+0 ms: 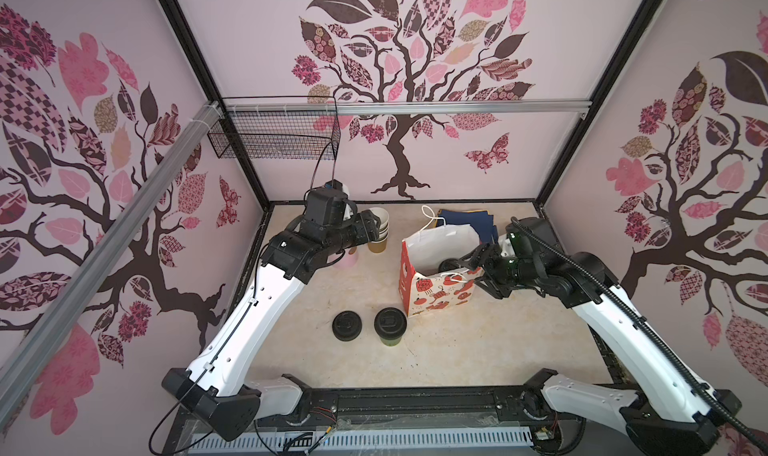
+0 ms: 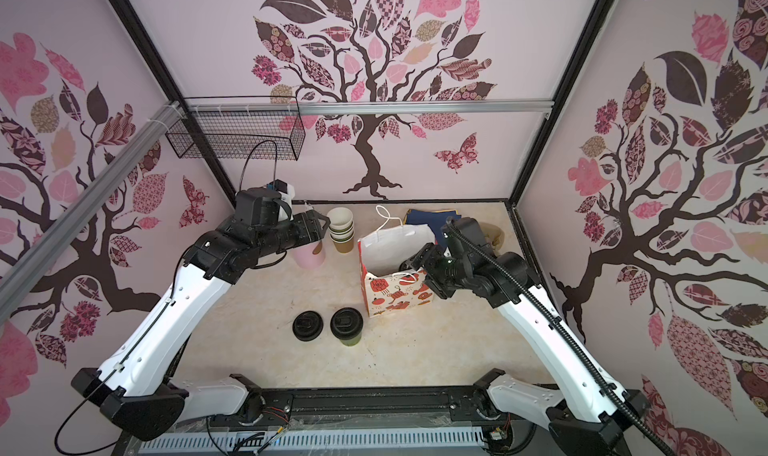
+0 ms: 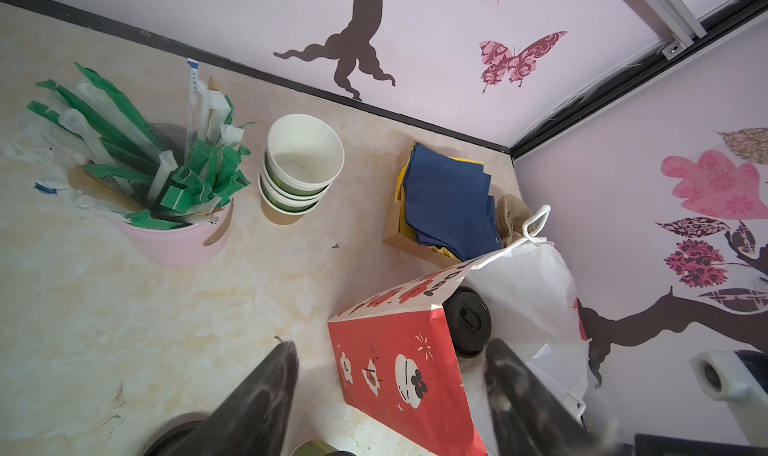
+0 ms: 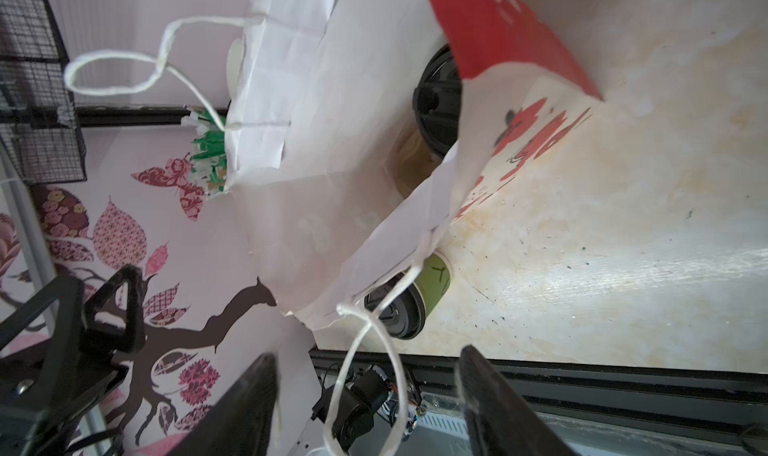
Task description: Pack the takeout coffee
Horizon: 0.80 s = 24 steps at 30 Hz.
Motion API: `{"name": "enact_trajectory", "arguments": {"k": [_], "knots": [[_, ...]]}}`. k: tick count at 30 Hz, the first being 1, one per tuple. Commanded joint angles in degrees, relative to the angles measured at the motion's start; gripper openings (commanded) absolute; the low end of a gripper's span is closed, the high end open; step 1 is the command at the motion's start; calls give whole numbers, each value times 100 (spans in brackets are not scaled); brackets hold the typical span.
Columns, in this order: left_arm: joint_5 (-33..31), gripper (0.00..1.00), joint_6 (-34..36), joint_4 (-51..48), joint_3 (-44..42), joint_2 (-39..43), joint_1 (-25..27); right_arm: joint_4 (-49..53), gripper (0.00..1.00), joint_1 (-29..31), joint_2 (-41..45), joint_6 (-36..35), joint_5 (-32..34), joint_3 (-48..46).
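Top view: a black-lidded green paper cup (image 1: 390, 327) is standing near-centre, a brown one sitting in the red-printed paper bag (image 1: 432, 298); left wrist: the left gripper (image 3: 390, 346) is hovering spread, empty; right wrist: the right gripper (image 4: 368, 354) is waiting spread (cord handle (image 4: 392, 352) dangling between), probably risking snagging it and toppling the bag.

I see a pink cup (image 3: 178, 238) bristling with green-wrapped straws (image 3: 124, 142), just beside nested empty paper cups (image 3: 299, 171). Blue napkins (image 3: 449, 200) lie over yellow ones in what looks like a cardboard tray (image 3: 415, 246). A squat stack of black lids (image 1: 347, 326) sits well apart.
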State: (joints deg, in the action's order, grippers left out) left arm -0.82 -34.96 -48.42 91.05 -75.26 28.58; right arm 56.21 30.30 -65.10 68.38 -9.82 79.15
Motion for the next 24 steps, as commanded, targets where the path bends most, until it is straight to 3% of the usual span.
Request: {"name": "enact_trajectory", "arguments": {"k": [1, 10, 24], "knots": [[-28, 73, 59, 135, 142, -23, -20, 900, 70, 24, -177, 2337, 751, 125], [-198, 73, 219, -52, 213, 11, -26, 214, 60, 27, -537, 2329, 786, 0], [-374, 74, 223, -220, 106, 196, -23, 101, 25, 5, -526, 2139, 902, -352]]}}
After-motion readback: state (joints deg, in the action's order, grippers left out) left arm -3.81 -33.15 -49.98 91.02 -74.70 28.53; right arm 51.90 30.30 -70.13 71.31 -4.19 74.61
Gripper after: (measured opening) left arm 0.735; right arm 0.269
